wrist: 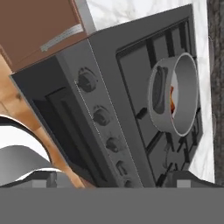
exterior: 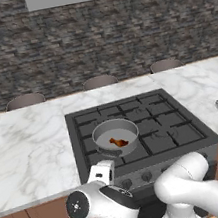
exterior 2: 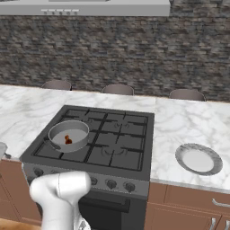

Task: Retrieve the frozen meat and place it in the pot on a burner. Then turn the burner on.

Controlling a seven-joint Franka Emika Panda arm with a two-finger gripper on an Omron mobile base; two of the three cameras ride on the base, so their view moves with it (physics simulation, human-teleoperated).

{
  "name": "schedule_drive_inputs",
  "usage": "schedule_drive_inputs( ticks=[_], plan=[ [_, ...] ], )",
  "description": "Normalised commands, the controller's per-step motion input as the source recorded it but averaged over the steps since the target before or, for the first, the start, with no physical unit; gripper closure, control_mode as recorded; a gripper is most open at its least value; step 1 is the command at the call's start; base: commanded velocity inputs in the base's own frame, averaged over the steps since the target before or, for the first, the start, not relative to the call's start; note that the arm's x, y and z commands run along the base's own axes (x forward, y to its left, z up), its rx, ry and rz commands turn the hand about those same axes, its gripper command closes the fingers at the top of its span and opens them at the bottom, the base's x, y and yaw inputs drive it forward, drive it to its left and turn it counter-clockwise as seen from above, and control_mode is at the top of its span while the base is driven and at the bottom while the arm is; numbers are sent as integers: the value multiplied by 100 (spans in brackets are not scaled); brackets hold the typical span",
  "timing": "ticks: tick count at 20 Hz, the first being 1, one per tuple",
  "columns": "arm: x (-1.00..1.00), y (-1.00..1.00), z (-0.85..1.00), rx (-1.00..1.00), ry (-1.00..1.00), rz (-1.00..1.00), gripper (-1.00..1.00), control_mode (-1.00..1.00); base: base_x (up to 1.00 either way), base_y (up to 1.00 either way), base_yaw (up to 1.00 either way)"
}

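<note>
1. A dark brick wall runs behind a white marble counter, and a dark grey cooktop is set into the counter with brown cabinet fronts below.

2. The pot sits on the burner at the front left of the cooktop. In the left base view its stub handle points toward the front edge.

3. The frozen meat lies inside the pot on its floor, a small reddish-orange chunk. It also shows through the pot's mouth in the hand view, so the placing part of the task looks done.

4. The gripper hangs low in front of the stove with its jaws spread wide and nothing between them. Its fingertips rise at either side of the bottom of the hand view.

5. The hand view is rolled, so the row of knobs on the stove's front panel runs diagonally across it, ahead of the gripper. The pot sits above and behind that panel.

6. What is left is turning on the burner. The coming move depends on picking the knob that serves the front-left burner; it is probably one toward the left end of the row, but I cannot tell which from these pictures.
</note>
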Motion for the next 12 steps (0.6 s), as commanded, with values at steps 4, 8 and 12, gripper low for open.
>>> schedule_drive_inputs(
  ticks=[4,8,12],
  plan=[
    [0,0,-41,0,-4,6,-100,-100,0,0,0],
    [0,0,-14,0,0,1,-100,-100,0,0,0],
    [0,0,-5,-1,2,0,-100,-100,0,0,0]
  ],
)
